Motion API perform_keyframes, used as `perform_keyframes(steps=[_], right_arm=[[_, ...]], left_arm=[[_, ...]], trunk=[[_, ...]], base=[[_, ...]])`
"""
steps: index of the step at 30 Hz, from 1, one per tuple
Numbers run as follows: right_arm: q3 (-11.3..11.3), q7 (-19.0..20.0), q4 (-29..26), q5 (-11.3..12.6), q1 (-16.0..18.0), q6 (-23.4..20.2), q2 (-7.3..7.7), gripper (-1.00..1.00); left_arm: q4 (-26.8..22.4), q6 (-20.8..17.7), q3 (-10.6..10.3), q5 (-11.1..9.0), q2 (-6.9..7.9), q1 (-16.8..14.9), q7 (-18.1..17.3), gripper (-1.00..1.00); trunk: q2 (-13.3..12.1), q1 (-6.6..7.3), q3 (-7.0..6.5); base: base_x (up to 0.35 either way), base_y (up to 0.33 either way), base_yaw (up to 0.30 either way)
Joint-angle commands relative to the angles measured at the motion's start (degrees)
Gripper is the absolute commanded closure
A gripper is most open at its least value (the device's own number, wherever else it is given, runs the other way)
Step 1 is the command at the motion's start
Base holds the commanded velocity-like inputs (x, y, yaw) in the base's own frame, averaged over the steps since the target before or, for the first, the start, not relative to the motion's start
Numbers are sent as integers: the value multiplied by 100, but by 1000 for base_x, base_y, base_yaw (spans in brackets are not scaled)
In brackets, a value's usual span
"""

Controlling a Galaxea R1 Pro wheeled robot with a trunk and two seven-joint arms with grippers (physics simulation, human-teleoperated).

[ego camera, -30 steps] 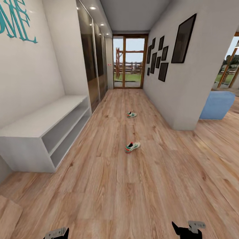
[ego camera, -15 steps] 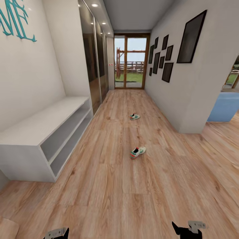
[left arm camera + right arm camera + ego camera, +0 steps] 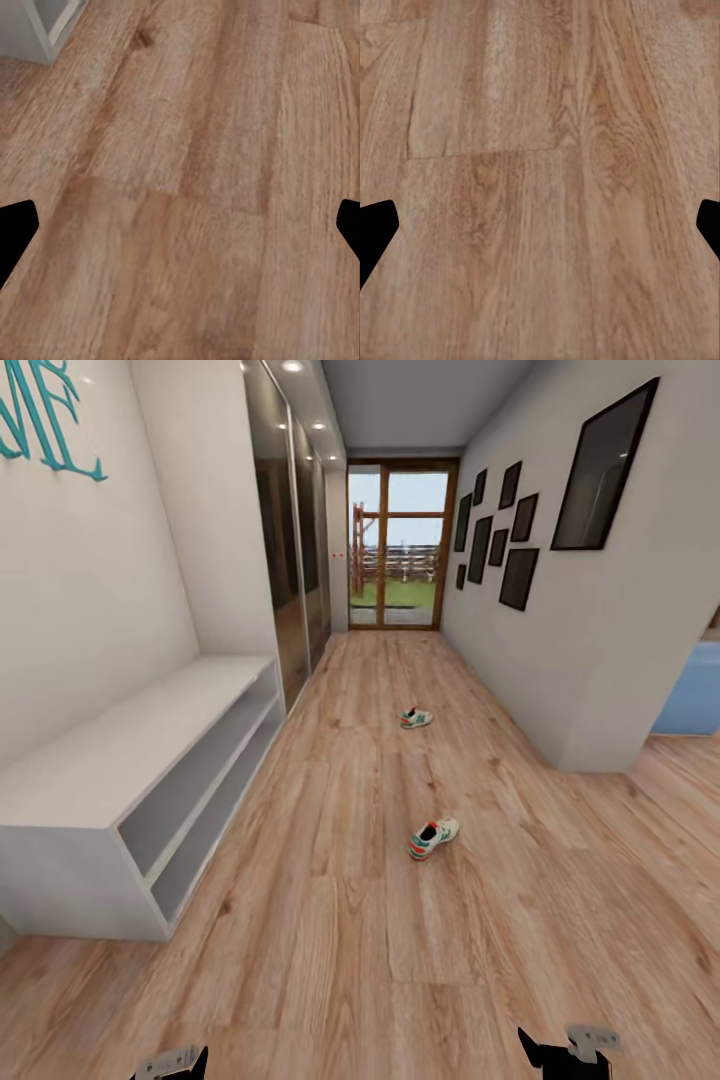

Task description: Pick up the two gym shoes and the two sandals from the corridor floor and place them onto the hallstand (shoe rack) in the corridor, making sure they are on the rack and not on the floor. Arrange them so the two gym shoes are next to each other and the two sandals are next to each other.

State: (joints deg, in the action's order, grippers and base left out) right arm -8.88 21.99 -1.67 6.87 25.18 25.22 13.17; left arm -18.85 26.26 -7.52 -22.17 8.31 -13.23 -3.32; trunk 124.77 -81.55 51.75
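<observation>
Lying well ahead of both spread end effectors [image 3: 180,225] [image 3: 540,225], two gym shoes [image 3: 432,838] sit apart.

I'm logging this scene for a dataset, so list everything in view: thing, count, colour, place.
gym shoes: 2, white with green stripes and red-orange patches, apart on the floor, near one, far one
hallstand: 1, pale grey-white, along left wall, nothing on it
corridor floor: light brown planks
picture frames: several, dark, right wall
glass door: 1, wood-framed, corridor end
wall lettering: teal, left wall
left pincer: black fingers wide apart, over bare floor
right pincer: black fingers wide apart, over bare floor
</observation>
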Motion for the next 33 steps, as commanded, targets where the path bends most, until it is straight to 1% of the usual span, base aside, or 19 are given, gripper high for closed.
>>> perform_keyframes(steps=[1, 10, 14, 20, 33], right_arm=[[-19, 60, 8, 60, 4, 2, 2, -100], [-22, 60, 8, 60, 4, 1, 2, -100], [-22, 60, 8, 60, 4, 2, 2, -100], [-22, 60, 8, 60, 4, 2, 2, -100], [-23, 60, 8, 60, 4, 3, 2, -100]], left_arm=[[6, 19, -30, -63, 4, -4, -28, -100], [6, 17, -30, -60, 4, -4, -28, -100], [7, 12, -30, -60, 4, -4, -28, -100], [11, 11, -30, -60, 4, -4, -28, -100], [12, 12, -31, -60, 4, -4, -28, -100]], trunk=[[2, -2, 5], [2, -2, 5], [2, -2, 5], [2, -2, 5], [2, -2, 5]], base=[[302, 180, 0], [302, 180, 0], [302, 180, -78], [302, 180, -230], [302, 180, -293]])
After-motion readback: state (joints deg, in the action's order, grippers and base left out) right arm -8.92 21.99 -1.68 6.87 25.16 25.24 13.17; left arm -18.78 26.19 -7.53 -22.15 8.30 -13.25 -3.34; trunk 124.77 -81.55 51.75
